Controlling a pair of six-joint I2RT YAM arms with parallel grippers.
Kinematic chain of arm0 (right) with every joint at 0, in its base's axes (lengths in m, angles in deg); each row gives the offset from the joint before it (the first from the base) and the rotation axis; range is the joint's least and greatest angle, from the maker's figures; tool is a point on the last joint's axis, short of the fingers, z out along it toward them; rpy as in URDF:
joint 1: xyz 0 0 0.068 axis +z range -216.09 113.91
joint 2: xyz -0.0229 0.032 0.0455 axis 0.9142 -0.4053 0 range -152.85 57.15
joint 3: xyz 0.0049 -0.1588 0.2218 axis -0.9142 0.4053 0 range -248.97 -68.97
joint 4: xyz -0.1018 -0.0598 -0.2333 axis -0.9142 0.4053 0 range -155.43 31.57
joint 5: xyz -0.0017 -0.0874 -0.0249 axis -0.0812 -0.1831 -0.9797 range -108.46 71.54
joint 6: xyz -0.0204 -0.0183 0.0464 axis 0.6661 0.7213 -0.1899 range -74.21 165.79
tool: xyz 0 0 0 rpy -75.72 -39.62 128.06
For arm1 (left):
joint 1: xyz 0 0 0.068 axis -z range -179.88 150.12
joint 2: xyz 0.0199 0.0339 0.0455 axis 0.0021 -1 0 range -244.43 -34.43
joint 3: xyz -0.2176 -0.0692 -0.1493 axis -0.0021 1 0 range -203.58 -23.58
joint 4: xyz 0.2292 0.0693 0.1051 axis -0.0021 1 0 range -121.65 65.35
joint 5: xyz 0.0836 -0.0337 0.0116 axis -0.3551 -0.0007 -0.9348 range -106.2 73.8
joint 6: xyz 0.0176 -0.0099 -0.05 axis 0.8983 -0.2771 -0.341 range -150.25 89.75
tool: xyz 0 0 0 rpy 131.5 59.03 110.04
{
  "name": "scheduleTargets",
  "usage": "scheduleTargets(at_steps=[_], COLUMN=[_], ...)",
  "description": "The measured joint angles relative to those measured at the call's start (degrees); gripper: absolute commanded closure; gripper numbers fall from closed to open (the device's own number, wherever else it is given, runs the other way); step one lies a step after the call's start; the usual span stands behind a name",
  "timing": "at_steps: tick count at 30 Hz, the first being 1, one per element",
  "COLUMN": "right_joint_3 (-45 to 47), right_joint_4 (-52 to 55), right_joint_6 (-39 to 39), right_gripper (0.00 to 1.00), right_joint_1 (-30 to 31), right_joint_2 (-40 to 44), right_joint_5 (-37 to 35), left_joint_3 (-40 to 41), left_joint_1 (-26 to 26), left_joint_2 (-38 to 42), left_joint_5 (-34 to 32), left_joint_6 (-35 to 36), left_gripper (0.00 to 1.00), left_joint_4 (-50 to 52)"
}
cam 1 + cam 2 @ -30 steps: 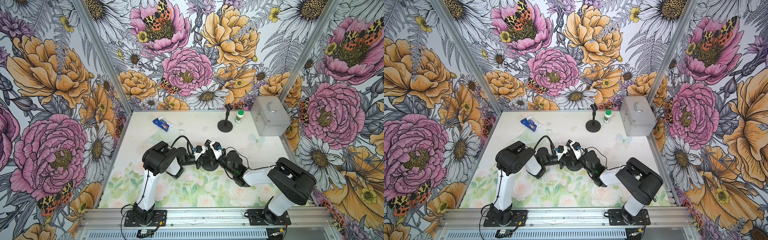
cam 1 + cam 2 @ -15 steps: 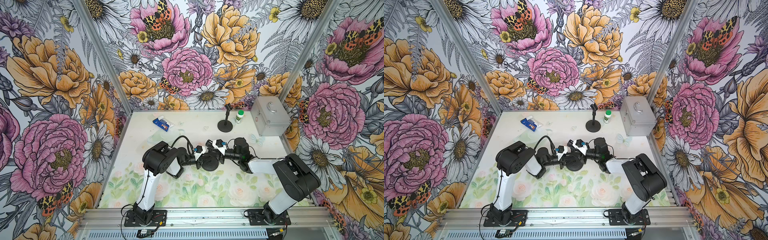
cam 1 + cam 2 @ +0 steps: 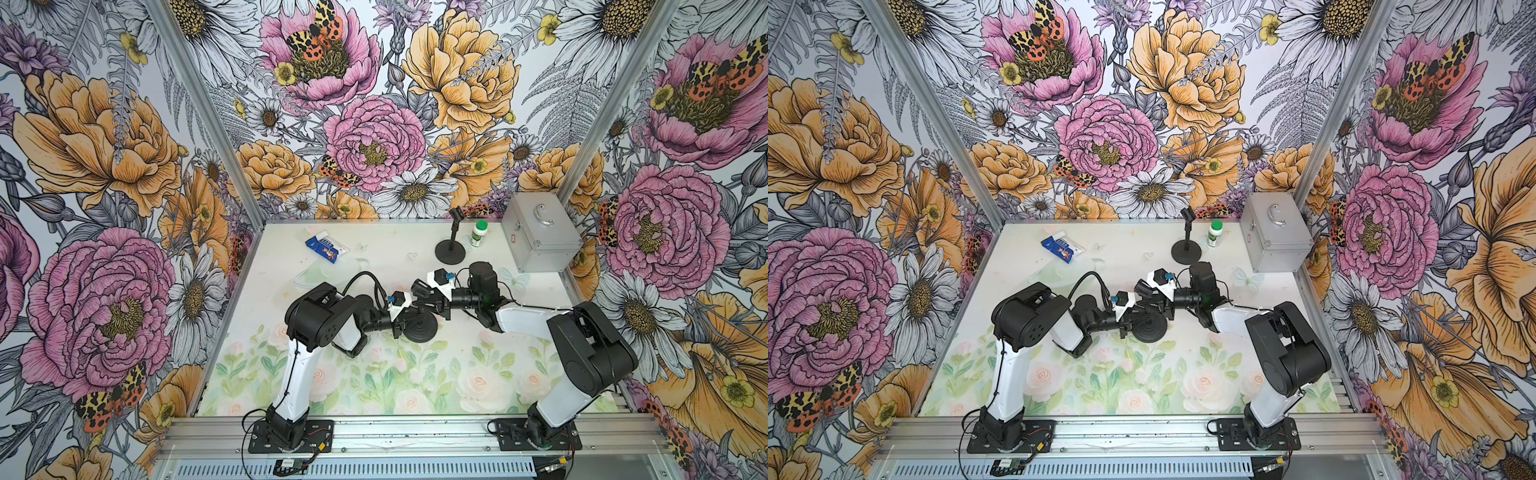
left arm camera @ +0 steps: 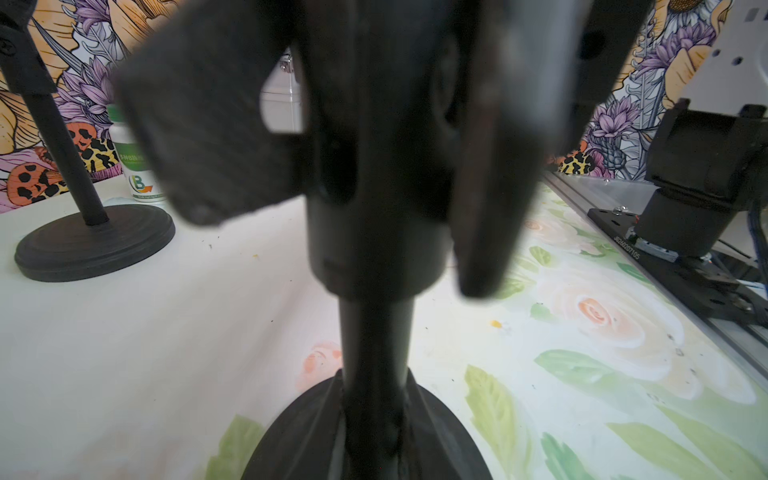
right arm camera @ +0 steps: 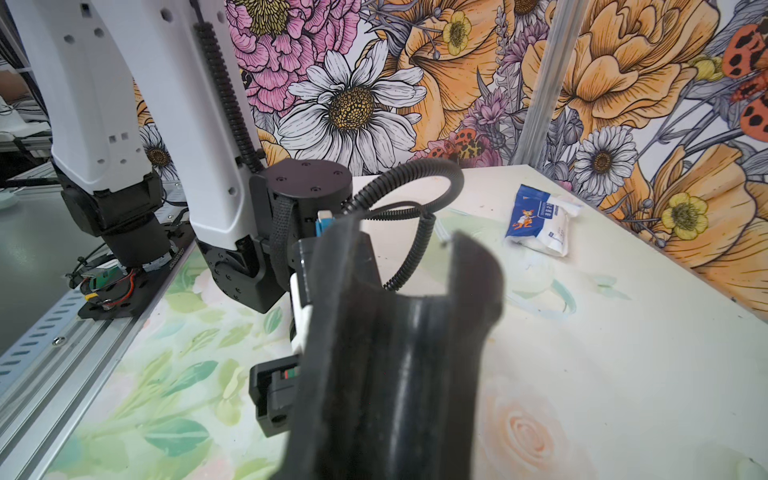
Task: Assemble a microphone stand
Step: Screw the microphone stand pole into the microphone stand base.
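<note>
**Two grippers meet over the stand in mid-table**

The left gripper (image 3: 404, 323) is clamped tight on the thin black pole (image 4: 376, 345). The pole runs upright down toward the round black base (image 3: 422, 331), which sits on the table (image 3: 395, 249) directly under those fingers. The right gripper (image 3: 432, 305) comes in from the opposite side and higher up. Its fingers (image 4: 486, 187) straddle the black clip (image 5: 415, 332) at the pole's top. A sliver of light shows on one side, so I cannot tell whether they pinch the clip or only flank it.

Well beyond the right fingers, by the back wall, sits a silver metal case (image 3: 540, 237) with its lid down and its contents hidden. Nearer those fingers stand a white bottle (image 3: 478, 233), green cap on, and a second stand (image 3: 450, 251), just beside each other. Well past the left fingers lies a blue-and-white packet (image 3: 326, 248).
</note>
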Motion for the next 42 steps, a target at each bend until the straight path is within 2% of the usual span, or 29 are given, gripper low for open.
scheduleTargets(at_steps=[3,5,8,10,13,15,17,20,23,29,34,38,42], right_joint_3=[7.0,11.7,14.3,14.3,14.2,14.2,13.7,10.5,5.3,-4.4,-9.7,-10.8,-9.9], right_joint_4=[-12.0,-20.1,-24.7,-25.3,-26.1,-26.2,-25.4,-19.3,-9.0,4.8,14.0,18.8,19.1], right_joint_6=[-5.0,-8.5,-11.4,-12.0,-12.2,-11.5,-10.8,-8.2,-3.3,3.7,10.7,15.6,15.7], right_gripper=[1.00,1.00,1.00,1.00,1.00,0.77,0.69,0.69,0.68,0.68,0.74,1.00,1.00], right_joint_1=[2.8,7.5,15.9,19.6,20.9,19.4,15.7,8.8,4.7,0.2,-1.1,-1.4,-0.7], right_joint_2=[1.9,2.7,3.1,2.7,2.1,2.1,2.1,2.1,2.0,-2.8,-5.9,-5.8,-4.1], right_joint_5=[-11.2,-25.2,-46.7,-56.2,-59.9,-55.8,-46.9,-28.8,-14.3,5.1,12.3,13.0,9.4], left_joint_3=[0.0,0.0,0.1,0.1,0.1,0.1,0.1,0.1,0.1,0.1,0.1,0.1,0.1], left_joint_1=[0.1,0.1,0.1,0.1,0.1,0.1,0.1,0.1,0.1,0.1,0.1,0.2,0.2], left_joint_2=[0.0,0.0,0.0,0.0,-0.1,-0.1,-0.1,-0.2,-0.2,-0.2,-0.2,-0.2,-0.2], left_joint_5=[-0.1,-0.2,-0.3,-0.3,-0.5,-0.6,-1.0,-1.5,-1.5,-1.4,-1.2,-1.2,-1.2], left_joint_6=[0.3,0.3,0.0,-0.1,-0.1,-0.1,0.0,-0.2,-0.1,0.0,0.3,0.6,0.5], left_gripper=[0.78,0.77,0.75,0.74,0.76,0.80,0.82,0.83,0.83,0.84,0.83,0.80,0.78], left_joint_4=[0.0,0.0,0.0,0.0,0.0,0.0,0.1,0.0,0.0,0.0,0.0,-0.1,-0.1])
